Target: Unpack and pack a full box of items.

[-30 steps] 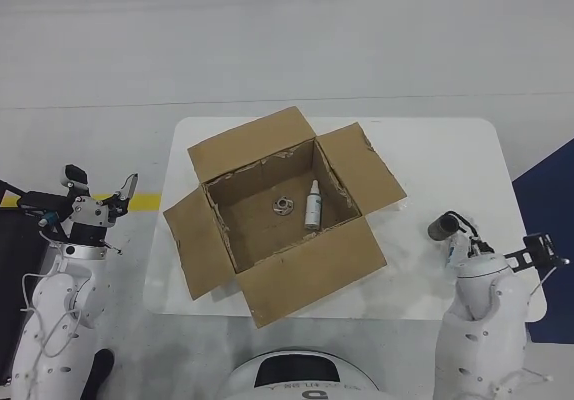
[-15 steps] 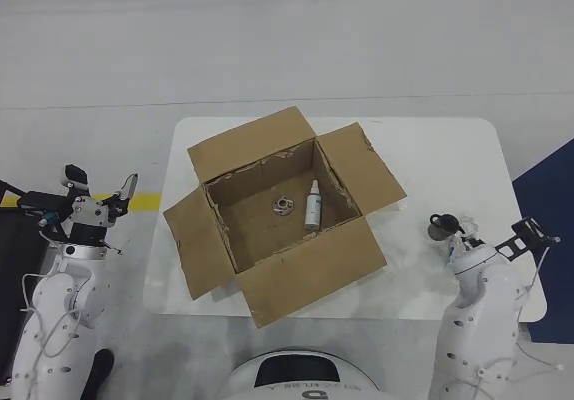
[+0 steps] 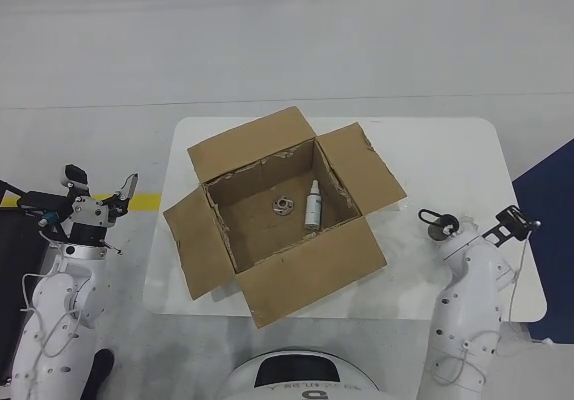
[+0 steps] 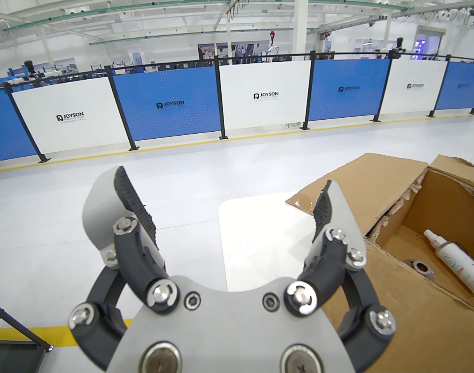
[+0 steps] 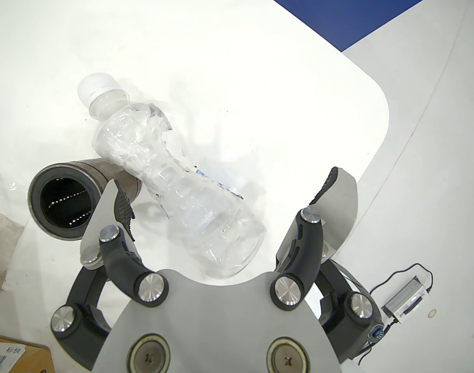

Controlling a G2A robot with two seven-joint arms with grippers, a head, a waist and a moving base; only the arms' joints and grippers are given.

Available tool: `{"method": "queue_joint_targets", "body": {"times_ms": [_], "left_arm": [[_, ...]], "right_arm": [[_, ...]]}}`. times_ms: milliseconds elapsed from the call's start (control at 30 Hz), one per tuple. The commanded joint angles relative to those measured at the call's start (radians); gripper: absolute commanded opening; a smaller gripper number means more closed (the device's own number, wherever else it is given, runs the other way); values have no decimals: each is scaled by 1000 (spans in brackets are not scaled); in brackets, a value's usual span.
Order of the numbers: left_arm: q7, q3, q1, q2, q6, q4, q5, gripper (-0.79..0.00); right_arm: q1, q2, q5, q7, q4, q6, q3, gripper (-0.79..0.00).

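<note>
Packing, I judge: on the worktop [image 3: 437, 150] the box [image 3: 312, 268] stands open. At its 3 o'clock my right claw [image 5: 228, 188] hangs wide over the crushed bottle [image 5: 174, 180] and metal cylinder [image 5: 65, 203]; left claw [image 4: 224, 182] wide at 9 o'clock. On the table, the crushed bottle and metal cylinder call for a reach next.

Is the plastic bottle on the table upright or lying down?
Lying down: the plastic bottle rests on its side against the metal cylinder.

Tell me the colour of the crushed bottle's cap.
White; the cap shows best in the right wrist view.
</note>
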Motion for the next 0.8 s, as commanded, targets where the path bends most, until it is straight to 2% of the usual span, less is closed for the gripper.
{"method": "queue_joint_targets", "body": {"times_ms": [0, 167, 267, 300, 400, 567, 667, 733, 767], "left_arm": [[0, 0, 0, 0, 0, 0, 0, 0], [0, 0, 0, 0, 0, 0, 0, 0], [0, 0, 0, 0, 0, 0, 0, 0], [0, 0, 0, 0, 0, 0, 0, 0], [0, 0, 0, 0, 0, 0, 0, 0], [0, 0, 0, 0, 0, 0, 0, 0], [0, 0, 0, 0, 0, 0, 0, 0], [0, 0, 0, 0, 0, 0, 0, 0], [0, 0, 0, 0, 0, 0, 0, 0]], "right_arm": [[9, 0, -16, 2, 19, -2, 1, 0], [38, -1, -22, 1, 61, -1, 25, -58], [49, -2, -32, 6, 77, -6, 32, -194], [51, -3, -35, 7, 81, -7, 33, -314], [54, -3, -40, 12, 87, -12, 29, -400], [54, -3, -44, 13, 94, -13, 21, -449], [57, -3, -39, 11, 98, -11, 28, -560], [57, -3, -23, 7, 94, -7, 38, -785], [57, -3, -12, 4, 91, -4, 45, -785]]}}
